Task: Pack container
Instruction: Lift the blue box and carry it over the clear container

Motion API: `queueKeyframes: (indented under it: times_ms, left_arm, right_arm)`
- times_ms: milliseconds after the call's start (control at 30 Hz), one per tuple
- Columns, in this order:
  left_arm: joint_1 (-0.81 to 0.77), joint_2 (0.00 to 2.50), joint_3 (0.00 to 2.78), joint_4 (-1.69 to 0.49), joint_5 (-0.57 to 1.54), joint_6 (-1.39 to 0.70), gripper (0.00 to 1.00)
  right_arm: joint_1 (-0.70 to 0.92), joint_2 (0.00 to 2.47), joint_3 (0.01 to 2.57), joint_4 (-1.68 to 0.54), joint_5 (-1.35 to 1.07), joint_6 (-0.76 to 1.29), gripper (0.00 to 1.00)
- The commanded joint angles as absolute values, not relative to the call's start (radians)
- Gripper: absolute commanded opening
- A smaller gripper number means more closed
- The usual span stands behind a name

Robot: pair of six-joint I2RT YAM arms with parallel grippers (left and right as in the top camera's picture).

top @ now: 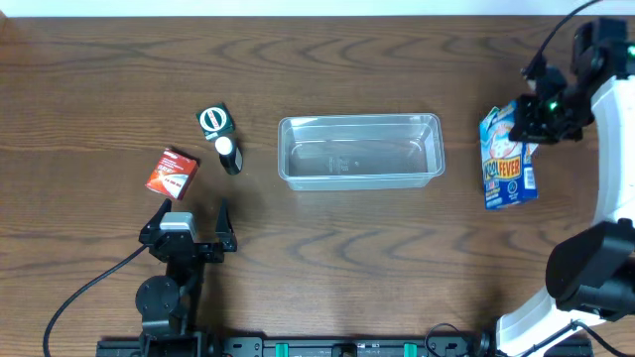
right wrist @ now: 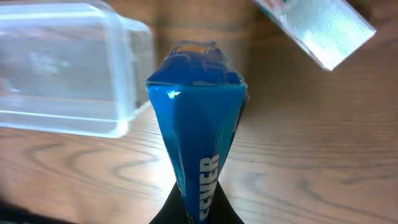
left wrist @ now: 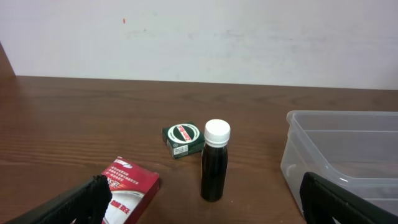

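Observation:
The clear plastic container [top: 359, 150] sits mid-table and holds nothing; it also shows in the left wrist view [left wrist: 348, 152] and the right wrist view [right wrist: 62, 68]. My right gripper [top: 531, 124] is shut on a blue snack bag [top: 508, 159], held above the table right of the container; the bag fills the right wrist view [right wrist: 200, 124]. My left gripper [top: 189, 238] is open and empty, near the front left. A red box [top: 172, 172], a dark bottle with a white cap [top: 229, 155] and a green round-label box [top: 214, 121] lie left of the container.
In the left wrist view the red box [left wrist: 127, 190], the bottle [left wrist: 214, 158] and the green box [left wrist: 183, 140] stand ahead of the fingers. A white wall borders the table's far edge [left wrist: 199, 37]. A shiny packet corner shows top right of the right wrist view [right wrist: 323, 28].

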State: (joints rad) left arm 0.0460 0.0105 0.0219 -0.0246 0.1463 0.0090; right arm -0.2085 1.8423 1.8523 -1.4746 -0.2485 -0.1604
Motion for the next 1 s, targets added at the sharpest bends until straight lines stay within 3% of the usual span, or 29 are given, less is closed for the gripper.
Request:
queueKeyframes:
  times_ms: [0, 267, 467, 567, 967]
  left_arm:
    - [0.052, 0.005, 0.004, -0.059, 0.153, 0.026, 0.98]
    - [0.052, 0.005, 0.004, -0.059, 0.153, 0.026, 0.98]
    - [0.052, 0.005, 0.004, -0.059, 0.153, 0.026, 0.98]
    - [0.052, 0.005, 0.004, -0.059, 0.153, 0.026, 0.98]
    - [0.052, 0.005, 0.004, -0.059, 0.153, 0.026, 0.98]
  right_arm:
    - [-0.210, 1.832, 1.932, -1.497, -0.403, -0.146, 0.01]
    - [-0.138, 1.789, 1.945, -1.402, -0.715, -0.120, 0.01]
    - [-0.006, 1.784, 1.945, -1.372, -0.701, -0.361, 0.01]
    - [0.080, 1.784, 1.945, -1.359, -0.593, -0.459, 0.01]
    - [0.465, 1.784, 1.945, -1.230, 0.115, -0.519, 0.01]
